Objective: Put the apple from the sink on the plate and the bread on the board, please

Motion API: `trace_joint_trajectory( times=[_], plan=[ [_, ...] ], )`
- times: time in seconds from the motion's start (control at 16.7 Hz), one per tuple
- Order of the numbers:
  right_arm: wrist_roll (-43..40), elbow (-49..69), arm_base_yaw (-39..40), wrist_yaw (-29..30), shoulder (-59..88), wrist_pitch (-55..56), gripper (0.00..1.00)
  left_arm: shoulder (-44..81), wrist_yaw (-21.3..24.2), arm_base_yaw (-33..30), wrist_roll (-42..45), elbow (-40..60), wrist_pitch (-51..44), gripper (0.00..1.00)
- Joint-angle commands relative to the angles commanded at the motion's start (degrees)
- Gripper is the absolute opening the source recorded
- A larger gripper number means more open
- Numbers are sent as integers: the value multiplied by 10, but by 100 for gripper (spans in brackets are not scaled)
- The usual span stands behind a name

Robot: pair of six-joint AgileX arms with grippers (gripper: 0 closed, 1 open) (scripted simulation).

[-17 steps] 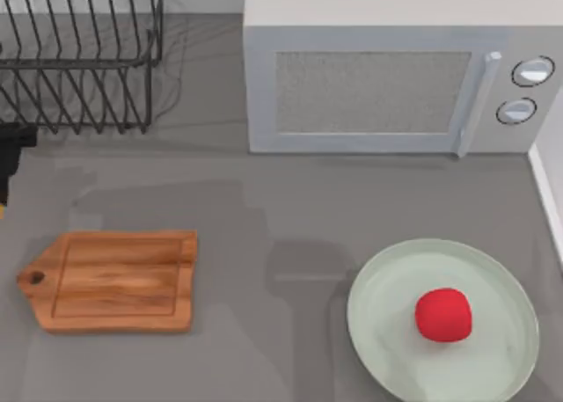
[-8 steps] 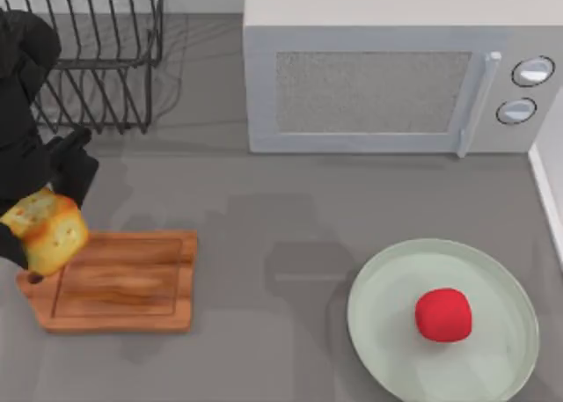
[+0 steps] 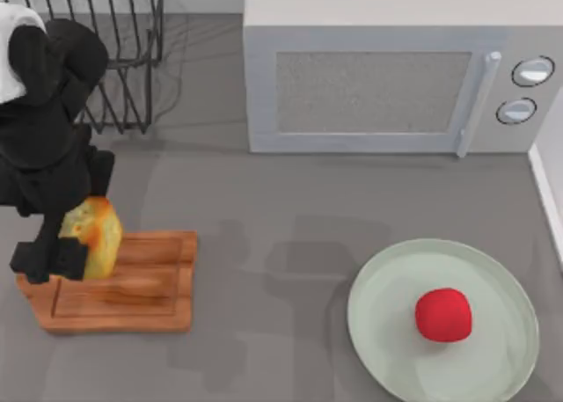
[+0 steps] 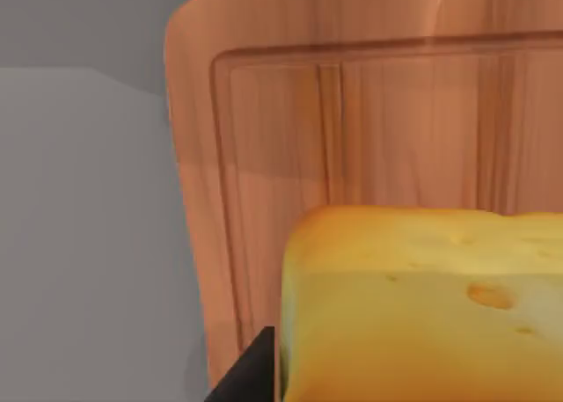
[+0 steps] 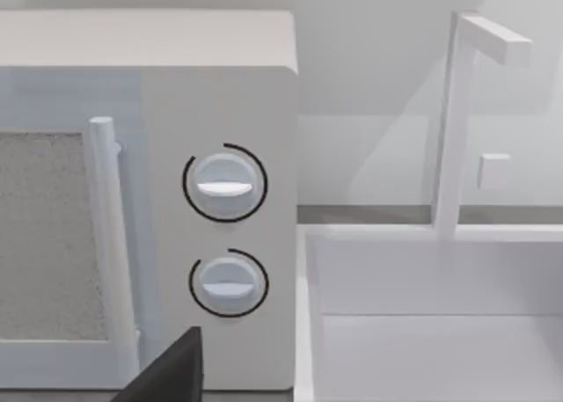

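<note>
The bread [image 3: 95,233] is a golden-brown block, and my left gripper [image 3: 79,248] is shut on it over the left end of the board [image 3: 145,283]. In the left wrist view the bread [image 4: 422,305] sits just above the reddish-brown board [image 4: 352,129], with one dark finger [image 4: 251,376] beside it. I cannot tell whether the bread touches the wood. The red apple [image 3: 442,315] lies on the pale green plate [image 3: 383,332] at the front right. A dark part of my right gripper [image 5: 171,371] faces the microwave and the sink [image 5: 422,332].
A grey microwave [image 3: 387,76] stands at the back, its dials [image 5: 224,184] near the right wrist camera. A black wire dish rack [image 3: 106,59] is at the back left, behind my left arm. A white faucet [image 5: 457,120] rises over the sink.
My left arm has come in from the left with the bread and carried it right and down, over the board's left end. The apple and plate have not moved.
</note>
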Motion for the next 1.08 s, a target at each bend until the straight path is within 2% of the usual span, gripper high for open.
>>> trace_joint_trajectory(
  times=[0.18,0.48,1.08],
  plan=[
    [0,0,0,0,0,0,100,-12,-1,-8,-31,-7,9,0],
    [0,0,0,0,0,0,100,-9,-1,-5,-29,-6,9,0],
    [0,0,0,0,0,0,100,21,0,-7,-30,-61,95,0]
  ],
)
